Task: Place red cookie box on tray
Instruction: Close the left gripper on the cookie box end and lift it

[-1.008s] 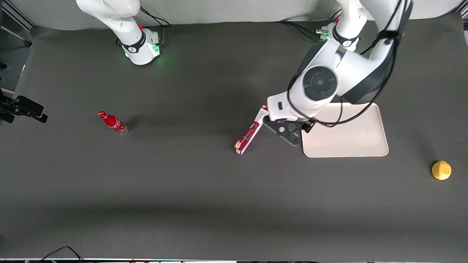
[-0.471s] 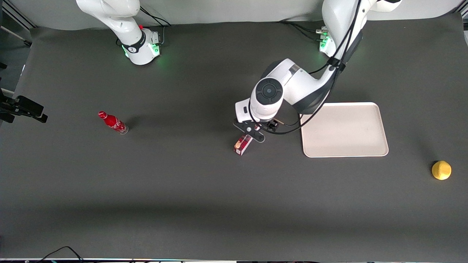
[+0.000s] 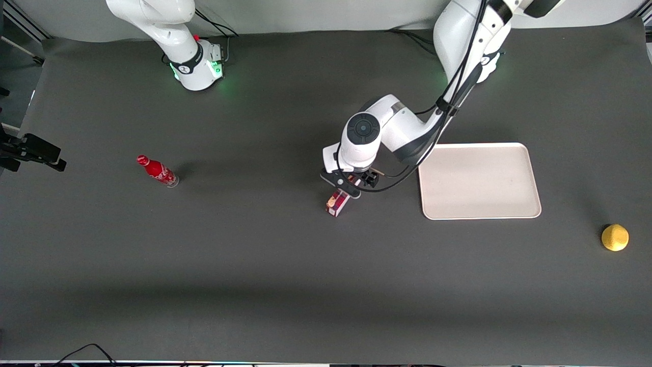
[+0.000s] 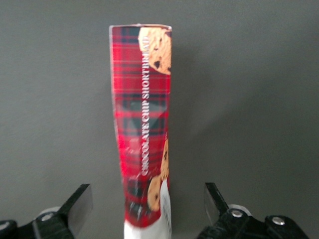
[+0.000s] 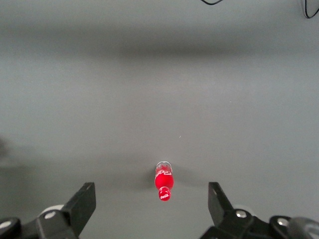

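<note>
The red cookie box (image 3: 337, 202) rests on the dark table on a long narrow edge, apart from the tray (image 3: 479, 181) and toward the parked arm's end from it. Only its end nearer the front camera shows there; the wrist covers the rest. My gripper (image 3: 350, 182) is over the box's white label end. In the left wrist view the plaid box (image 4: 144, 124) runs lengthwise between the open gripper (image 4: 147, 199). Both black fingers (image 4: 79, 205) stand well apart from the carton's sides. The cream tray holds nothing.
A small red bottle (image 3: 158, 171) lies toward the parked arm's end of the table, seen also in the right wrist view as the bottle (image 5: 164, 181). A yellow lemon-like fruit (image 3: 615, 237) sits toward the working arm's end, nearer the front camera than the tray.
The arm swung from beside the tray to above the cookie box and dropped lower, now covering most of it. The box has not moved.
</note>
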Tool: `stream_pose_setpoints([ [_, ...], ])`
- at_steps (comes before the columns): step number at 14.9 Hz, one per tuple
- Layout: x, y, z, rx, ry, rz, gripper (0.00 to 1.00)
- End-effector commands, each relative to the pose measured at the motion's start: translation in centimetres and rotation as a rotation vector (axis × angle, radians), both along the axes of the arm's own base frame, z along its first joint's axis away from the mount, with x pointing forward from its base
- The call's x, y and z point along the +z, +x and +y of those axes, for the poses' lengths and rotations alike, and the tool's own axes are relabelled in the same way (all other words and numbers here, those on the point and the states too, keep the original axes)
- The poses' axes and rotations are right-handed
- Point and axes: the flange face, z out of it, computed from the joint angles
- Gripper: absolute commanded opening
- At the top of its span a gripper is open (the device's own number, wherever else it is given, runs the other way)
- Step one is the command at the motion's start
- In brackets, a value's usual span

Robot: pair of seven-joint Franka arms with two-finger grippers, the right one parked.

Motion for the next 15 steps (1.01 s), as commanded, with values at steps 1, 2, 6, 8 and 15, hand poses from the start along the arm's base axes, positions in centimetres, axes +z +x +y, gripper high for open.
stream_pose_setpoints([
  [1,-2.2,-0.6,-1.2,0.016,0.001,-0.032,1.00],
  [2,-2.8,-0.7,-1.1,0.017,0.015,-0.037,1.00],
  [6,-3.2,-0.6,-1.2,0.019,0.020,-0.044,0.65],
  [8,-3.1,-0.5,-1.2,0.017,0.017,-0.047,0.26],
  [15,-1.0,0.3,-1.2,0.027,0.018,-0.061,0.00],
])
